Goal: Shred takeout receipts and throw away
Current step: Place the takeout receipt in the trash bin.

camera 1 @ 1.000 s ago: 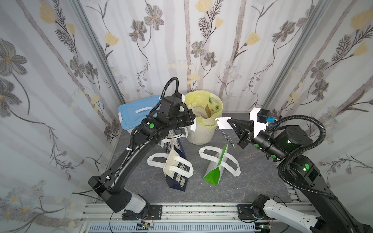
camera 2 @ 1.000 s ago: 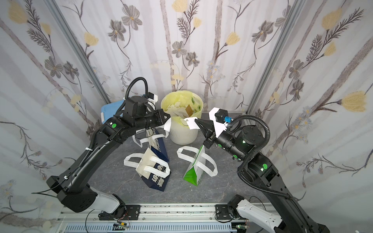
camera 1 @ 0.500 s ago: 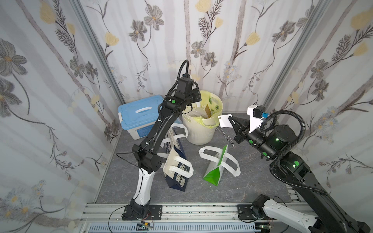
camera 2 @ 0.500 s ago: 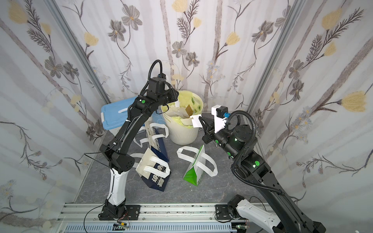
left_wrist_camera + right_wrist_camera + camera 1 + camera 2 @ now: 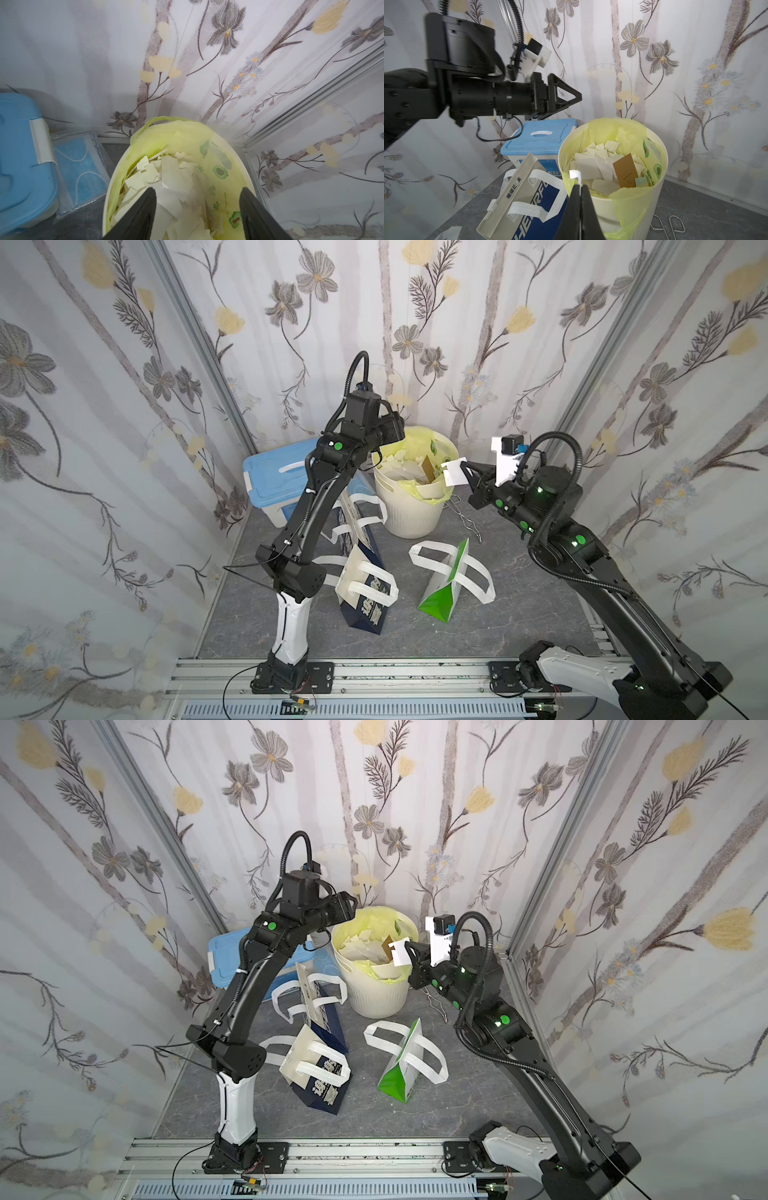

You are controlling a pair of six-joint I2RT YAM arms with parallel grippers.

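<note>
Left gripper (image 5: 196,190) jaws spread wide and empty above the lined waste bin (image 5: 409,516), torn receipt pieces (image 5: 172,176) heaped inside, right gripper (image 5: 466,467) pinched shut on a white receipt scrap (image 5: 454,472) by the rim

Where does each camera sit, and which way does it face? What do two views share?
Top views: high above the base rail, looking down towards the back wall; left arm and right arm show.
Left wrist: on the left arm, looking down into the bin; left gripper open.
Right wrist: on the right arm, facing the bin; right gripper shut on a receipt piece; left arm shows too.
Shared: both wrist views show the bin's paper scraps.
</note>
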